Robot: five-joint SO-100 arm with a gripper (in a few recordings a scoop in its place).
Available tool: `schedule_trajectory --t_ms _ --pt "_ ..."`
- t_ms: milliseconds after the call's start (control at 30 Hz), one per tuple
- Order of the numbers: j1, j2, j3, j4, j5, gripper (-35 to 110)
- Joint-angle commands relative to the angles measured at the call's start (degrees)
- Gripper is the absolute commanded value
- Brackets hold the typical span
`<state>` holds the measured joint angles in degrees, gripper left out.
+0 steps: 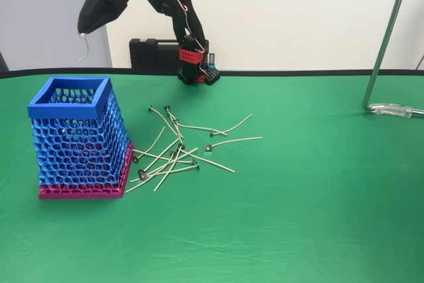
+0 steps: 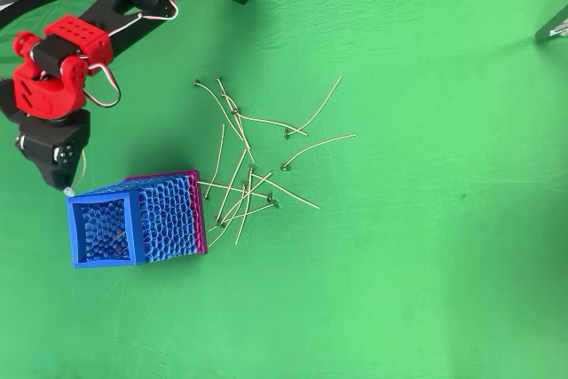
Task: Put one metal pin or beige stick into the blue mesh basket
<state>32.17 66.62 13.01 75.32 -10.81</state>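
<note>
The basket [image 1: 78,140] is seen at the left of the green table [image 1: 318,217], upright on its magenta base. The gripper [image 1: 82,32] is held high above its far rim, fingers clenched on a thin stick [image 1: 85,47] that hangs down. More sticks [image 1: 179,150] are scattered just right of the basket.

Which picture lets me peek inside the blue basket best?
The overhead view: it looks straight down through the blue mesh basket's open square rim to the inside. The fixed view shows the basket from the side, so you see its mesh walls, rim and magenta base.
</note>
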Motion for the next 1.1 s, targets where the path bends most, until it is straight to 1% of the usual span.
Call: schedule_trajectory --t_ms 0,367,533,667,1067 --pt "0.79 -0.35 -4.13 -3.16 -0.79 0" --pt "-0.7 -5.8 -15.21 -13.71 -5.62 0" --pt "-2.46 -9.23 -16.7 -19.42 -8.7 0" --pt "-4.13 -12.92 -18.02 -21.88 -10.28 1" --pt "-5.1 -18.46 -16.44 -28.48 -10.63 1"
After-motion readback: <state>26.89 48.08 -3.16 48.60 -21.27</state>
